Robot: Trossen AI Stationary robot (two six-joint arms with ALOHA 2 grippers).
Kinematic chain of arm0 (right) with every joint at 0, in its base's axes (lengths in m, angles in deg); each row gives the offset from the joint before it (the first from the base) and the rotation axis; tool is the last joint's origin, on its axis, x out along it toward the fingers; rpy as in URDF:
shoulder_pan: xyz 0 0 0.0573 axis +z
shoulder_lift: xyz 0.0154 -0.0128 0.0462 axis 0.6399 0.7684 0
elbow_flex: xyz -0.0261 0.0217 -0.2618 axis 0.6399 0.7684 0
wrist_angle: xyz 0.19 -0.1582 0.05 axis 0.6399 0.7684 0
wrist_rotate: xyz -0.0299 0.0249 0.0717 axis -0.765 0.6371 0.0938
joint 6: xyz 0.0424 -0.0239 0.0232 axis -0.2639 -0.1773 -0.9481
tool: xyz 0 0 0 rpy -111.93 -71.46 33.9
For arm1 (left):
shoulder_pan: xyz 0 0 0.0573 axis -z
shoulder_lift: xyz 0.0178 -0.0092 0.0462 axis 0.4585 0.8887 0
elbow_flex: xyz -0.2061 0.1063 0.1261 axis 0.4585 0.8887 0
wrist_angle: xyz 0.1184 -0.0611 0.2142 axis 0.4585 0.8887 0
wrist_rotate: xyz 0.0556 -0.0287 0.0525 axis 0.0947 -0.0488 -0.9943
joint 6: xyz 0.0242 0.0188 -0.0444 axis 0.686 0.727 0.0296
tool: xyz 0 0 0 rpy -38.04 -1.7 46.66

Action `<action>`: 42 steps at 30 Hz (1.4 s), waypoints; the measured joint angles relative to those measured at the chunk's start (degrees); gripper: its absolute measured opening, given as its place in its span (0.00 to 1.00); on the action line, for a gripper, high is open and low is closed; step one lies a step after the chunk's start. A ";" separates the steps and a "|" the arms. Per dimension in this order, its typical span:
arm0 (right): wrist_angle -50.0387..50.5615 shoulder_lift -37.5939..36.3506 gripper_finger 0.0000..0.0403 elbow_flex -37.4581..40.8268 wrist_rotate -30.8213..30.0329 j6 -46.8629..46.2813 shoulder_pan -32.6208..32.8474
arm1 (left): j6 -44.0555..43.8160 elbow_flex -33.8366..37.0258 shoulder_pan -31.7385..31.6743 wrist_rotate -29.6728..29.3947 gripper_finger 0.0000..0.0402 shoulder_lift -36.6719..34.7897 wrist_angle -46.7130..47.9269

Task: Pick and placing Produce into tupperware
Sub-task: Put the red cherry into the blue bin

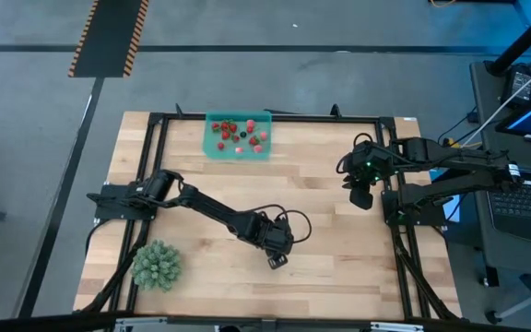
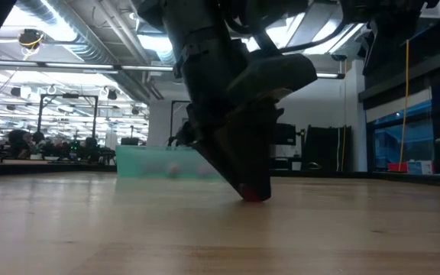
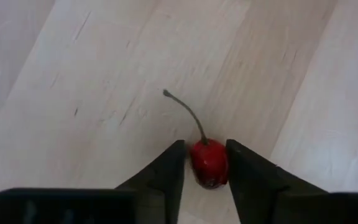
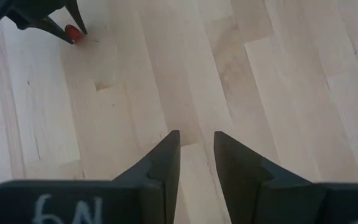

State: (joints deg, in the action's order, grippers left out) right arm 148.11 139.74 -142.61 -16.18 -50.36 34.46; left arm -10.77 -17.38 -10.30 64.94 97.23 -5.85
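We find the left gripper [image 3: 207, 163] down on the table, well clear of the tub [image 1: 238, 136], fingers closed against a stemmed cherry [image 3: 208, 163]. The round fruit may squirt out on lifting. The right gripper [image 4: 196, 152] waits above the right side of the table, fingers parted, empty.

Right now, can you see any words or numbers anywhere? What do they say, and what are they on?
"6N" or so, hand-drawn in white on the dark bar at the base of the right hand; the marks are blurred and cut off, so that is a rough reading.
Nothing else can be read: no writing shows on the green box, the table or the cherry.
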 joint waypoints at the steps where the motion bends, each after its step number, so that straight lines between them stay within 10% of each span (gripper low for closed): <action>1: 0.01 0.00 0.25 0.00 0.00 0.00 -0.01 | 0.00 0.02 -0.02 0.00 0.26 0.02 0.10; 11: 0.04 0.00 0.25 0.00 -0.02 -0.07 -0.01 | 0.00 0.23 -0.73 1.63 0.07 -1.20 2.37; 23: -0.03 0.04 0.25 0.00 -0.02 -0.18 -0.01 | 8.89 0.33 -6.91 4.52 0.08 -16.70 21.65; 30: -0.05 0.02 0.25 0.00 -0.02 -0.23 -0.01 | 12.60 0.24 -18.05 -3.41 0.09 -27.40 32.85; 42: -0.07 0.02 0.25 0.00 -0.02 -0.44 -0.02 | 27.04 0.22 -41.23 0.72 0.07 -31.31 32.84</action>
State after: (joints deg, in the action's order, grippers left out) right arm 148.04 139.76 -142.61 -16.20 -50.79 34.44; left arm 16.27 -17.16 -51.53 65.66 65.92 26.99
